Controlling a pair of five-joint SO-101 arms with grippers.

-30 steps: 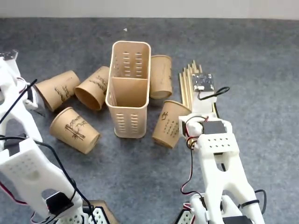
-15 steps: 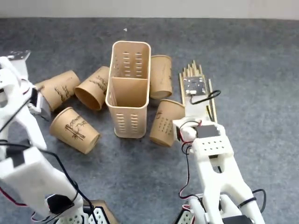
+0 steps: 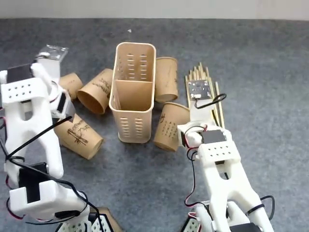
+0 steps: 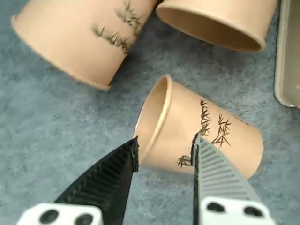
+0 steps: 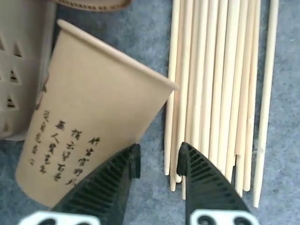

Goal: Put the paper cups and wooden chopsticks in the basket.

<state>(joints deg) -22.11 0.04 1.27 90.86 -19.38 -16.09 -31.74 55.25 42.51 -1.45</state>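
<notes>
High view, change noted: since 0.5 s ago the left arm (image 3: 29, 101) has swung inward from the left edge and now covers most of the far-left cup (image 3: 72, 82). The right arm (image 3: 219, 159) is almost unchanged over that interval, and no cup has visibly shifted.

Pose, left to right:
- **Left arm:** it rises from the near edge, with its wrist bent downward above the lower-left cup (image 3: 82, 137).
- **Left gripper (image 4: 165, 143):** the left wrist view shows it over that cup's rim end. The fingers are moderately parted, 1 tip on either side of the rim, holding nothing. Contact cannot be determined.
- **Third cup (image 3: 96, 89):** it lies on its side just beside the left wall of the basket (image 3: 133, 128), which stands centrally with 2 compartments.
- **Rear cup (image 3: 166, 79):** it lies just beside the basket's right wall.
- **Right-hand cup (image 3: 169, 126):** it lies at the basket's near right corner.
- **Right arm:** it reaches forward, wrist above the wooden chopsticks (image 3: 199, 75). These lie bundled side by side on the grey surface (image 3: 270, 72), just beside the right-hand cup.
- **Right gripper (image 5: 158, 154):** the right wrist view shows its fingers narrowly parted and holding nothing. The tips sit over the gap between the cup rim and the chopstick ends.

All 5 cups and the chopsticks lie outside the basket.

Markings: the left cups carry a bamboo drawing. The right-hand cup carries several columns of dark characters, not transcribed.
</notes>
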